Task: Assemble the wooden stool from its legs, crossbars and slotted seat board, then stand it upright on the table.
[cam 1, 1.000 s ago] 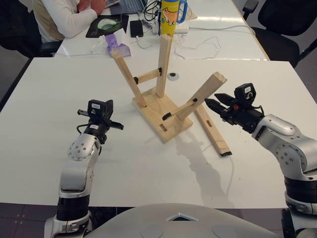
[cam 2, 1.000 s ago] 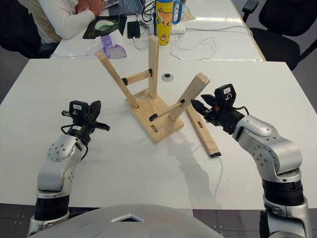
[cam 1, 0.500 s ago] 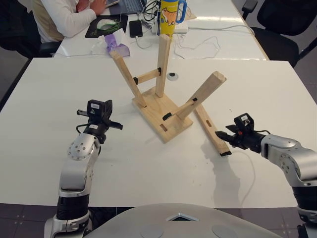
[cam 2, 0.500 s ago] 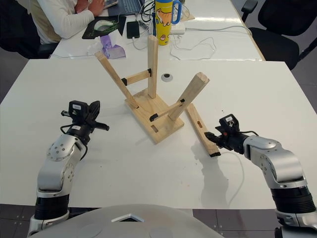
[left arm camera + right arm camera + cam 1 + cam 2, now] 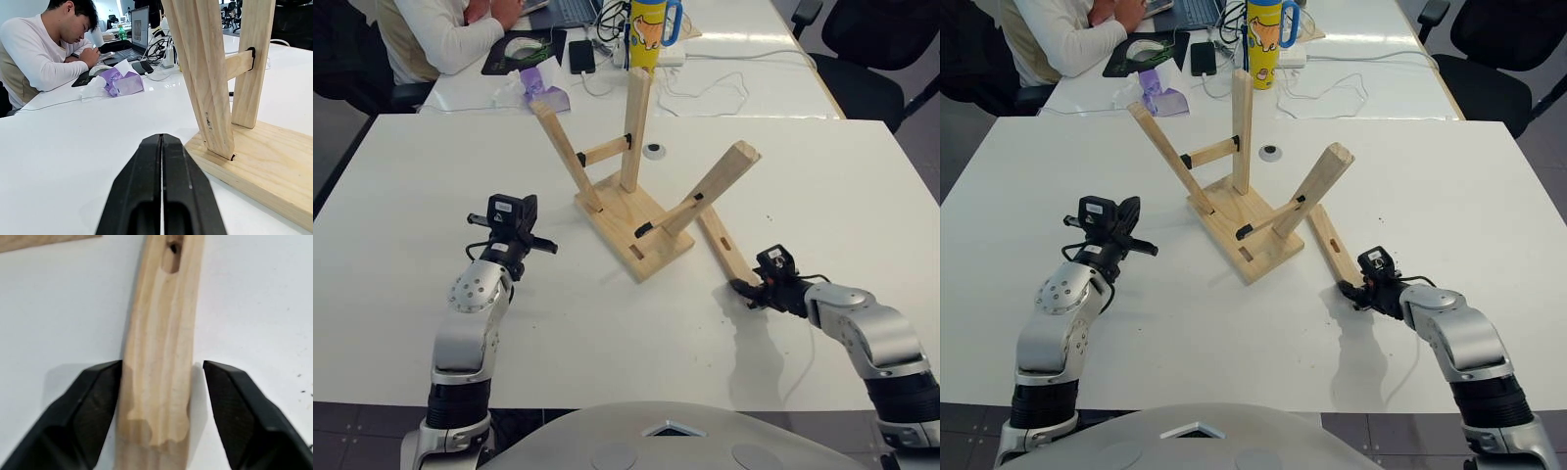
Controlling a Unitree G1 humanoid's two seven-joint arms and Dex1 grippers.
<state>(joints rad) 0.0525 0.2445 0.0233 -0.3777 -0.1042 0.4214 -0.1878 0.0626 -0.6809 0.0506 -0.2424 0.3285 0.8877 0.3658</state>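
Observation:
The slotted seat board (image 5: 651,245) lies flat mid-table with three legs standing up from it: two (image 5: 634,127) joined by a crossbar (image 5: 606,150), and a third tilted leg (image 5: 724,176) with a crossbar (image 5: 668,215). A loose leg (image 5: 726,250) lies flat on the table right of the board. My right gripper (image 5: 750,290) is open at that leg's near end; in the right wrist view its fingers (image 5: 83,416) flank the leg (image 5: 161,333) on both sides. My left gripper (image 5: 548,245) is shut on nothing, low over the table left of the board (image 5: 264,161).
A small round grommet (image 5: 654,151) sits behind the stool. On the far table are a purple tissue pack (image 5: 545,90), a yellow bottle (image 5: 649,34), a phone, cables and a seated person (image 5: 431,34). Bare white tabletop (image 5: 607,333) lies in front of the board.
My right gripper has dropped from beside the tilted leg toward me, down to the near end of the loose leg, and now straddles it. The left arm has barely moved.

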